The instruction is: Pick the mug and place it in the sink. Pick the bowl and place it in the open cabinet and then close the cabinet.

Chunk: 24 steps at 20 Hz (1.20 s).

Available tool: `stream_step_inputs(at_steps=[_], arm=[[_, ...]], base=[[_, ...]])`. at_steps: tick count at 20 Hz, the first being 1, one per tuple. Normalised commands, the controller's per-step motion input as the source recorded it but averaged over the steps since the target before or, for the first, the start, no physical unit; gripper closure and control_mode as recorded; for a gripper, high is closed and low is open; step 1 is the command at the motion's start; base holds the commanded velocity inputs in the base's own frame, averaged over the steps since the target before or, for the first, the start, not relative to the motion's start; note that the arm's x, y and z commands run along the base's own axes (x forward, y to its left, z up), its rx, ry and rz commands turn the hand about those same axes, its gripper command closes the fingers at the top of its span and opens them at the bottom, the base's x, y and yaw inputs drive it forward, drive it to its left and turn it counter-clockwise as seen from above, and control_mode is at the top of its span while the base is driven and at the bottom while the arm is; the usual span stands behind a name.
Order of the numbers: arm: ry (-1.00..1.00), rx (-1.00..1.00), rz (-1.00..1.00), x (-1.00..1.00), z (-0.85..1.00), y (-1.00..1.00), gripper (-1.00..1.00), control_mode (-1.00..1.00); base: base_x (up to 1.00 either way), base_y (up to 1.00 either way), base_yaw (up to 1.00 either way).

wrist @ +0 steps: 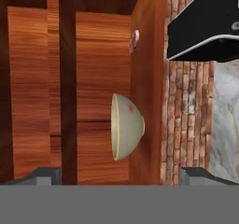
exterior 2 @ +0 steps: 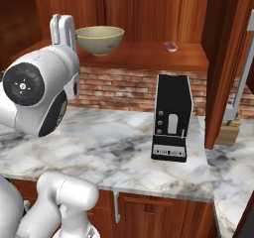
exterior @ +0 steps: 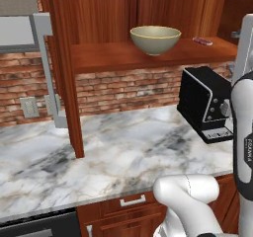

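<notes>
While the cabinet [exterior: 66,73] stands open above the marble worktop [exterior: 123,147], you see the bowl [exterior: 155,38] upright on its inner shelf [exterior: 113,56], a small pink item [exterior: 202,41] well apart, and your fingers [wrist: 46,175] spread wide, holding nothing.

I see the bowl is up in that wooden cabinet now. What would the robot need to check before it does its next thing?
1. Bowl sits upright on the cabinet shelf: ok.
2. Gripper open and holding nothing: ok.
3. Bowl well back from the shelf's front edge: not ok, it sits near the edge.
4. Cabinet door shut: not ok, it stands open.
5. Small pink item clear of the door's swing: cannot tell.
</notes>
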Motion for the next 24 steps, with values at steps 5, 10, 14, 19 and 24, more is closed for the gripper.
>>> stream_step_inputs(at_steps=[5,10,14,19,24], arm=[[0.0,0.01,0.0,-0.56,0.0,0.06,-1.0,-1.0],[0.01,0.0,0.0,-0.14,-0.14,0.01,-1.0,-1.0],[0.01,0.0,0.0,-0.23,-0.16,0.0,-1.0,-1.0],[0.03,0.0,0.0,-0.12,-0.14,0.0,-1.0,-1.0],[0.01,0.0,0.0,-0.09,-0.1,0.0,-1.0,-1.0]], base=[[0.0,0.0,0.0],[0.0,0.0,0.0],[0.0,0.0,0.0],[0.0,0.0,0.0],[0.0,0.0,0.0]])
